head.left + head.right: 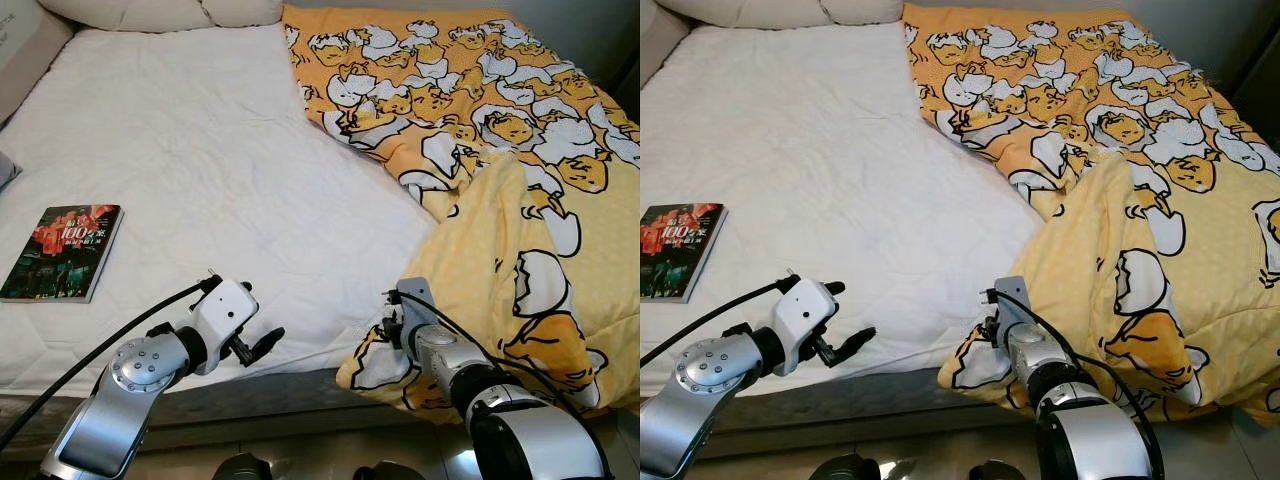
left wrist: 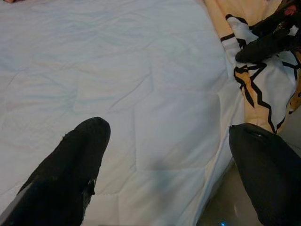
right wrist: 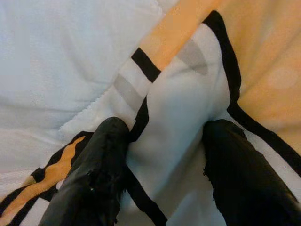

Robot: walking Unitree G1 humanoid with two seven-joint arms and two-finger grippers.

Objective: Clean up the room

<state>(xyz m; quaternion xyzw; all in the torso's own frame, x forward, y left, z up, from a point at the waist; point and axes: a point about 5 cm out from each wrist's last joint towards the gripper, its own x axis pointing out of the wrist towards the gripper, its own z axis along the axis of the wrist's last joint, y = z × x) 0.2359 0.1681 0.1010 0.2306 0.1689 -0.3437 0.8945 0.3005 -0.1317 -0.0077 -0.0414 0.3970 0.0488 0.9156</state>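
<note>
A yellow blanket (image 1: pixel 500 150) printed with egg cartoons lies rumpled over the right half of the bed, its near corner (image 1: pixel 375 365) hanging over the front edge. My right gripper (image 1: pixel 390 325) is at that corner; in the right wrist view its fingers (image 3: pixel 101 155) stand open on either side of a raised fold of the blanket (image 3: pixel 174 103). My left gripper (image 1: pixel 258 318) hovers open over the bare white sheet (image 2: pixel 141 94) near the bed's front edge, holding nothing. A dark-covered book (image 1: pixel 65 250) lies flat on the sheet at the left.
Pale pillows (image 1: pixel 160 12) lie along the head of the bed at the back. A grey cushion edge (image 1: pixel 5 168) shows at the far left. The mattress front edge (image 1: pixel 300 390) runs below my arms, with glossy floor (image 2: pixel 225 207) under it.
</note>
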